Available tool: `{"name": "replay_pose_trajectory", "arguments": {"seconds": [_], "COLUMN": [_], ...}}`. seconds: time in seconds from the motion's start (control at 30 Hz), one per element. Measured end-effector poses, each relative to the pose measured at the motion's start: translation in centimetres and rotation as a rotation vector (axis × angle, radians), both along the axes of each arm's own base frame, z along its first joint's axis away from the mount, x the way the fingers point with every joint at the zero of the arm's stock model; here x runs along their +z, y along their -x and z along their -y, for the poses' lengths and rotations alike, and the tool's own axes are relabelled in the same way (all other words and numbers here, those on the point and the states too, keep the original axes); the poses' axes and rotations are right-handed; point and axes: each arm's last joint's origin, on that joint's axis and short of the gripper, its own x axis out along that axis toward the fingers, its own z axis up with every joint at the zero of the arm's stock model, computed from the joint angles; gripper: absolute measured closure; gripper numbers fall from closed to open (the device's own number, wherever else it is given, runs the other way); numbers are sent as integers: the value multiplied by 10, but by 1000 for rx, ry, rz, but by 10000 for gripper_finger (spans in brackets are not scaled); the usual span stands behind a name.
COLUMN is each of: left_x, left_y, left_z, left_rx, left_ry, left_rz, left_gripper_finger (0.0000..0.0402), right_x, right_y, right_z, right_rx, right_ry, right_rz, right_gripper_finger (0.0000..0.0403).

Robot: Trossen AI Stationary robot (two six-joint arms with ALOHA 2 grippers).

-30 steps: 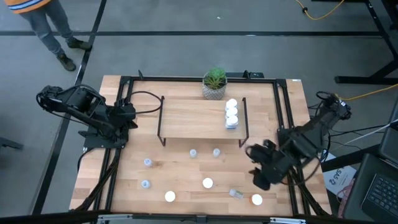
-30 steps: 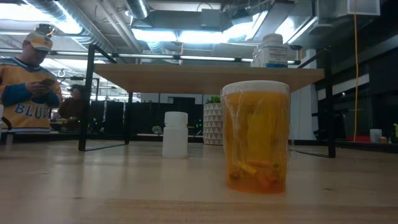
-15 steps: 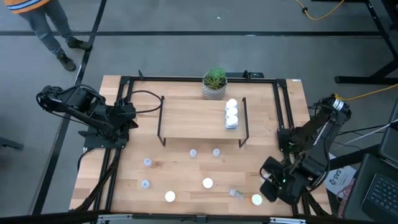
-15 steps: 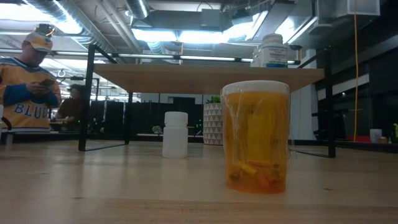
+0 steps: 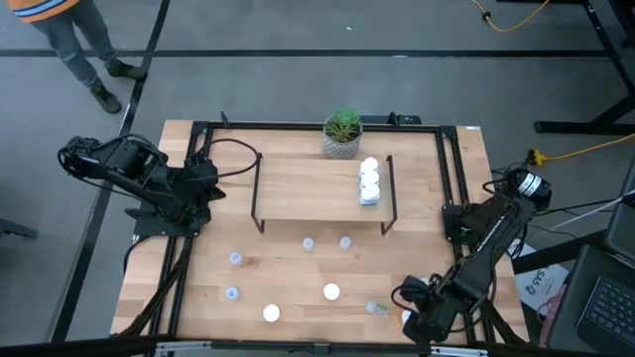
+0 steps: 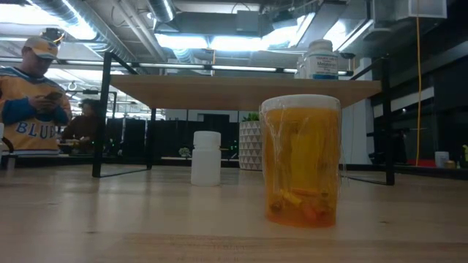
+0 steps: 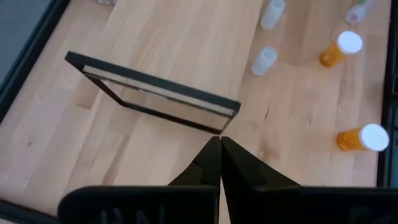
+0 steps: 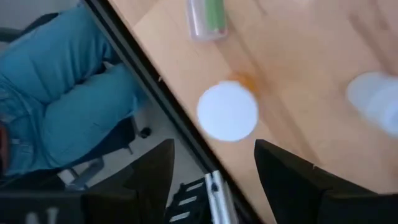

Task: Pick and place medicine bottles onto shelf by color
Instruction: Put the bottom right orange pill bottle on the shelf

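Observation:
The shelf (image 5: pixel 317 188) stands mid-table with three white bottles (image 5: pixel 369 180) on its right end. Small clear bottles (image 5: pixel 309 244) (image 5: pixel 235 259) and white-capped orange bottles (image 5: pixel 331 292) (image 5: pixel 271 313) stand on the table in front of it. My right gripper (image 5: pixel 412 322) hangs open over the near right corner. Its wrist view shows the white cap (image 8: pixel 227 111) of an orange bottle below, just ahead of the fingers (image 8: pixel 149 180), untouched. My left gripper (image 7: pixel 219 149) is shut and empty, left of the shelf (image 7: pixel 155 99).
A potted plant (image 5: pixel 342 131) stands behind the shelf. A clear bottle with green contents (image 8: pixel 207 17) lies near the right gripper. The black table frame (image 8: pixel 155 81) runs beside the capped bottle, and a person's legs (image 8: pixel 56 99) show beyond it. An orange bottle (image 6: pixel 301 161) fills the low view.
My right gripper has swung toward the table's near edge and come down, rolling its wrist. It now covers the orange bottle at the near right corner in the high view and has stayed open. The bottles have not moved.

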Motion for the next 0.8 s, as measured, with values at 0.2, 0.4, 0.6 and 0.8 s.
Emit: {"name": "replay_pose_trajectory", "arguments": {"seconds": [0.2,0.4,0.6,0.8], "left_x": [1,1,0,-1], "left_y": [-1,-1,-3,-6], "left_z": [0,0,1,2], "left_rx": [3,4,8,8], "left_ry": [2,2,-8,-14], "left_rz": [15,15,11,-2], "left_gripper_finger": [401,401,401,401], "right_x": [16,53,61,54], "right_y": [-14,-37,-43,-36], "right_z": [3,-22,-40,-40], "right_rx": [82,224,280,202], "right_ry": [20,28,203,317], "right_rz": [92,296,152,-139], "right_gripper_finger": [179,191,199,199]}}
